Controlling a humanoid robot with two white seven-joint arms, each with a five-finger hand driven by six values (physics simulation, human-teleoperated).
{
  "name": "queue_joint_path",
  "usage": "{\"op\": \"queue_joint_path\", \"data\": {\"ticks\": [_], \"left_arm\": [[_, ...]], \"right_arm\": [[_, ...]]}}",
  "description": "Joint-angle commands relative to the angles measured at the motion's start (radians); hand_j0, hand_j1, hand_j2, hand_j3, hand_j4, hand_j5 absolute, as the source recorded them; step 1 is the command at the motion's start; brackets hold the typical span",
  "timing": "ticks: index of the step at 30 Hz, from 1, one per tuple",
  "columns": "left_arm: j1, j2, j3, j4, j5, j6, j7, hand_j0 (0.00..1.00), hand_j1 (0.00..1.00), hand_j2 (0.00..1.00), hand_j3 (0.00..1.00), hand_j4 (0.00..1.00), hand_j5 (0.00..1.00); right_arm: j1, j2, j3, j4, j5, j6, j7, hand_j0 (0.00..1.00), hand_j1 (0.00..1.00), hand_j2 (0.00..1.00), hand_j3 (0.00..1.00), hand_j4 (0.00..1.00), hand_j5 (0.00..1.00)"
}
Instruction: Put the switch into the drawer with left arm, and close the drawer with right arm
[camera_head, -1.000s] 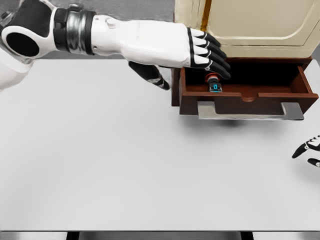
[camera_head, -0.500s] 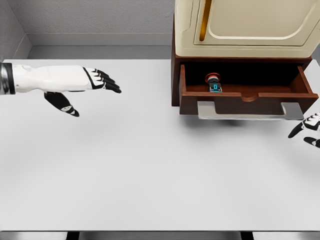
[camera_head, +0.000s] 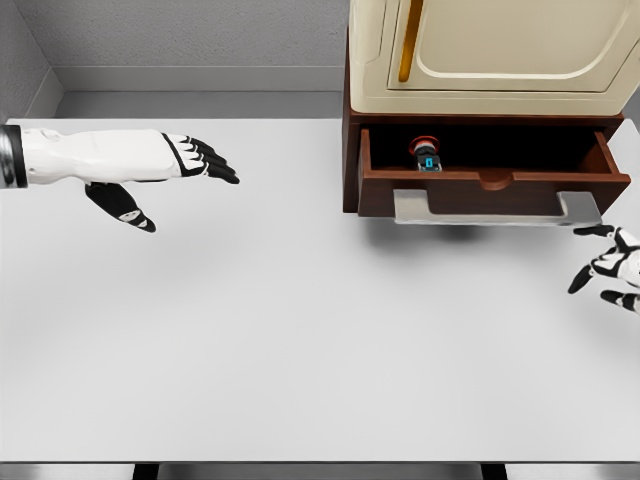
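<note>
Over at the upper left of the frame: left hand (camera_head: 190, 160) hovering above the white table (camera_head: 300, 330), fingers stretched out flat and relaxed, thumb hanging below, holding nothing. Well apart from the cabinet. Up at the upper right: cream-fronted cabinet (camera_head: 500, 50) with a wooden drawer (camera_head: 480, 190) pulled out beneath its door, not fully shut, grey handle (camera_head: 495, 208) along the front edge. Inside, toward the left part of the drawer: the switch (camera_head: 427, 156), red cap on top, small blue-lit face toward the camera, sitting just behind the front wall. At the right edge of the frame, just below the drawer's right corner: right hand (camera_head: 608, 268), only partly in view, dark fingertips spread loosely, gripping nothing. One fingertip near the handle's right end; contact cannot be made out. Forearm out of frame.
</note>
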Motion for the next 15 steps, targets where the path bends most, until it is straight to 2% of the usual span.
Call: {"op": "queue_joint_path", "data": {"ticks": [1, 9, 15], "left_arm": [[0.000, -0.001, -0.001, 0.002, 0.006, 0.002, 0.000, 1.00, 1.00, 1.00, 1.00, 1.00, 1.00], [0.002, -0.002, 0.000, 0.004, 0.004, 0.002, 0.000, 1.00, 1.00, 1.00, 1.00, 1.00, 1.00], [0.006, -0.002, 0.000, 0.004, 0.004, 0.002, 0.000, 1.00, 1.00, 1.00, 1.00, 1.00, 1.00]], "right_arm": [[0.000, 0.000, 0.034, -0.016, -0.118, 0.003, 0.001, 0.53, 0.53, 0.53, 0.53, 0.53, 0.53], [-0.017, 0.003, 0.039, -0.016, -0.120, 0.003, 0.001, 0.51, 0.51, 0.51, 0.51, 0.51, 0.51], [-0.080, 0.003, 0.037, -0.007, -0.160, 0.003, 0.001, 0.51, 0.51, 0.51, 0.51, 0.51, 0.51]]}}
